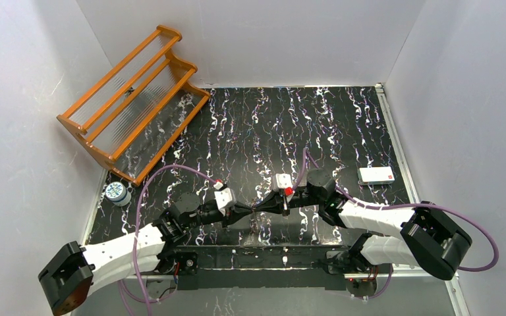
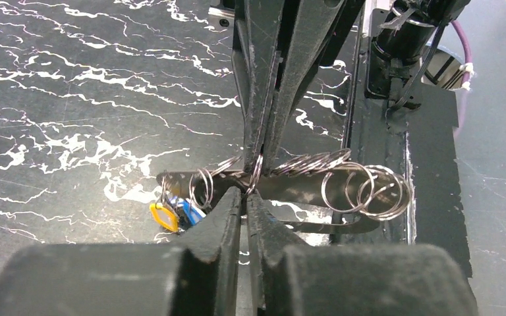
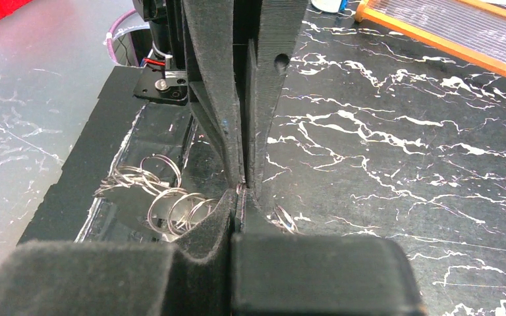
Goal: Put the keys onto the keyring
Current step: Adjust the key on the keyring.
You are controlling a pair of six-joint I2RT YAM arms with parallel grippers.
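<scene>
I'm seeing both arms meeting tip to tip at the near middle of the table [image 1: 342, 125], just in front of the bases. Right gripper [image 2: 258, 158] is clenching fully, its fingers pressing together on a thin silver loop of the keyring [image 2: 362, 187]. Left gripper [image 2: 245, 197] is facing it from the opposite side. Its pads are leaving only a narrow slit, and the tips are pinching that same loop as far as I'm reading it.

The keyring is showing as a row of silver split rings strung out sideways between the two grippers, spreading to either side of the pinch and hanging on a larger metal loop. The keys [image 2: 171, 214] are showing as a small cluster, one with a blue head and one with a yellow head, at one end of the row. I'm not able to tell if they're threaded on.

An orange rack [image 1: 134, 100] is standing at the far left corner, with a round tin [image 1: 116, 192] just below it. A white box [image 1: 375, 174] is lying at the right, well apart from the grippers.
</scene>
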